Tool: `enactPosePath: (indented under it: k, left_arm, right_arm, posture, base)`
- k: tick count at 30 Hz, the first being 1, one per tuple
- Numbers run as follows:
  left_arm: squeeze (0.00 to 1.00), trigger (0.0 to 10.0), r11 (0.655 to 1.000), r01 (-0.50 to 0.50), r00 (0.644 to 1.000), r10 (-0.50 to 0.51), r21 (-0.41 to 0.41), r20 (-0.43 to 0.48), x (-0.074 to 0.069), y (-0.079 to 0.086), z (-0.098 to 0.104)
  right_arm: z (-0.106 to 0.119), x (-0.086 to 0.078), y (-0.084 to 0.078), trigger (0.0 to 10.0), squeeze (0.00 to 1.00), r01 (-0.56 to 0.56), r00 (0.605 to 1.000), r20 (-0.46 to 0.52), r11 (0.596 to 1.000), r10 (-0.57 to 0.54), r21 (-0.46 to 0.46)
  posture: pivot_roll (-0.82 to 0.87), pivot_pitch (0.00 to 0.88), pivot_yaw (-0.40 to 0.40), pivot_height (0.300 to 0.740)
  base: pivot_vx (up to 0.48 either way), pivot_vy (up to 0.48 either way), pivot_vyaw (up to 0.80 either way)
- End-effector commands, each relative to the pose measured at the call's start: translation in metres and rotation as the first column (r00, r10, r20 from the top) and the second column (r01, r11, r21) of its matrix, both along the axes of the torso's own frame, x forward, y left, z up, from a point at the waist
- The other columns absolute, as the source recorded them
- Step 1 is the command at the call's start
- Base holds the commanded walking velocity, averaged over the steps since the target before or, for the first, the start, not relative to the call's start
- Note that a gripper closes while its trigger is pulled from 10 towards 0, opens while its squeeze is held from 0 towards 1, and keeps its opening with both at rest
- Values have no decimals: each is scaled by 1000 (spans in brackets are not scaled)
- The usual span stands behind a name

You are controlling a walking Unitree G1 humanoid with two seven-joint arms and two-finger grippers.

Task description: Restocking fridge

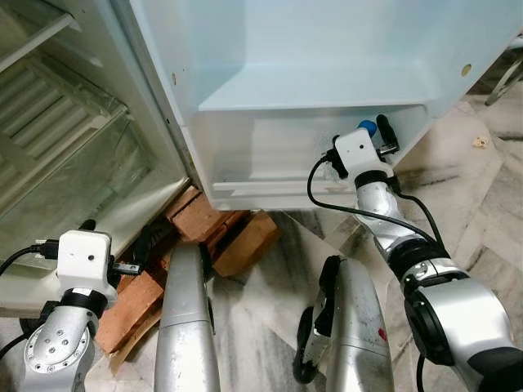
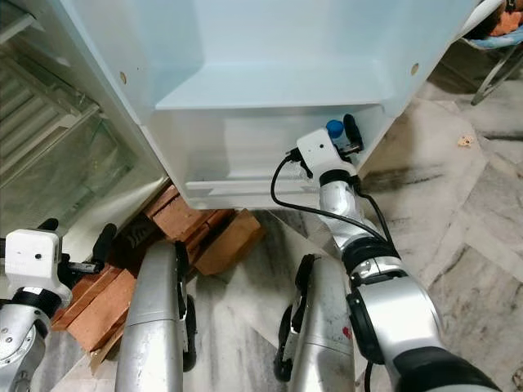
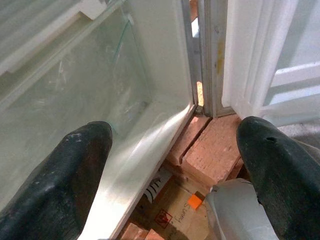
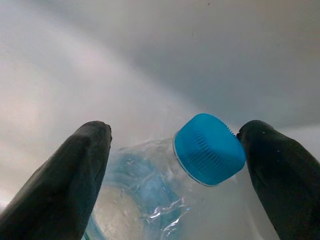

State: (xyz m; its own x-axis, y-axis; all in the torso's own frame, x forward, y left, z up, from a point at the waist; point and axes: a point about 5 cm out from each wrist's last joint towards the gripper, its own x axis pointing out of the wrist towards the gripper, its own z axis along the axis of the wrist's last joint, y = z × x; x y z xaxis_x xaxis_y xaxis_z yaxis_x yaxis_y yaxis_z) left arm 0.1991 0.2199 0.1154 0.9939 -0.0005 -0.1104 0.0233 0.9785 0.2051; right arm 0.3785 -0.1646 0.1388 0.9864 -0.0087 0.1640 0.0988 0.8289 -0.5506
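A clear water bottle (image 4: 145,195) with a blue cap (image 1: 367,127) stands in the bottom shelf (image 1: 278,155) of the open white fridge door (image 1: 327,65). My right gripper (image 1: 374,135) reaches over the shelf's right end. It is open, with one finger on each side of the bottle's neck. In the right wrist view the cap (image 4: 209,149) leans against one black finger (image 4: 285,175). My left gripper (image 1: 122,245) hangs low at the left, open and empty, in front of the fridge's glass-fronted bottom drawer (image 3: 90,95).
The fridge rests on red bricks (image 1: 221,229) and cardboard (image 3: 175,215) at its base. My two silver legs (image 1: 184,327) stand on the marble floor (image 1: 474,212). A chair leg (image 1: 507,82) stands at the far right, and a small scrap (image 1: 480,142) lies nearby.
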Motion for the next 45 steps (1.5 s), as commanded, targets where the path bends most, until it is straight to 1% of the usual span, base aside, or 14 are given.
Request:
enactPosePath:
  k: [1,9,12,16,18,23,26,27,29,31,32,36,38,45]
  left_arm:
    - [0,10000,1000,-10,1000,10,3,-20,-2,1,-6]
    - [0,10000,1000,10,1000,-10,-11,-10,6,-4,-8]
    - [0,10000,1000,23,1000,-23,-15,-3,12,-6,-9]
    - [0,10000,999,30,1000,-30,-17,1,15,-7,-10]
    - [0,10000,999,41,999,-40,-22,4,19,-9,-12]
    - [0,10000,998,55,998,-55,-27,15,26,-14,-12]
    - [0,10000,998,59,998,-58,-27,18,28,-14,-12]
    - [0,10000,998,61,998,-60,-26,19,28,-14,-13]
    - [0,10000,998,61,998,-61,-26,19,28,-14,-13]
    - [0,10000,997,70,997,-70,-24,16,29,-14,-14]
    - [0,10000,997,73,997,-73,-23,15,29,-14,-14]
    - [0,10000,996,80,997,-80,-24,9,28,-15,-15]
    - [0,10000,996,80,997,-80,-25,8,29,-16,-17]
    - [0,10000,996,84,996,-84,-27,12,32,-18,-16]
  right_arm:
    - [-10,-7,-23,10000,8,85,996,-24,995,-84,54]
    - [-16,-21,-30,10000,0,84,996,10,994,-85,76]
    - [-19,-34,-37,10000,0,86,996,13,991,-88,103]
    - [-20,-43,-38,10000,0,75,997,15,991,-78,113]
    - [-20,-54,-39,10000,0,54,997,40,992,-59,115]
    - [-22,-65,-42,10000,0,65,997,41,988,-71,138]
    - [-23,-71,-38,10000,0,54,998,35,986,-60,155]
    - [-25,-79,-33,10000,0,42,999,11,980,-44,192]
    - [-26,-83,-29,10000,0,30,1000,-3,976,-30,217]
    - [-21,-89,-16,10000,0,-63,998,19,950,60,306]
    - [-21,-90,-13,10000,0,-86,996,7,943,88,320]
    - [-29,-93,-13,10000,0,-74,994,-54,933,99,352]
    - [-29,-90,-18,10000,0,-42,996,-60,947,64,320]
    - [-18,-67,-39,10000,0,120,993,-48,957,-111,265]
  posture:
    - [217,232,-18,520]
    - [179,199,-6,520]
    - [156,181,0,520]
    - [144,171,4,520]
    - [121,152,12,520]
    - [112,140,18,520]
    - [106,133,21,520]
    - [100,130,26,520]
    - [96,130,28,520]
    - [91,135,32,520]
    - [88,136,32,520]
    - [81,138,31,520]
    - [81,138,31,520]
    - [94,138,35,520]
  base:
    - [0,0,0]
    - [0,0,0]
    - [0,0,0]
    - [0,0,0]
    - [0,0,0]
    - [0,0,0]
    - [0,0,0]
    - [0,0,0]
    - [0,0,0]
    - [0,0,0]
    - [0,0,0]
    - [0,0,0]
    - [0,0,0]
    - [0,0,0]
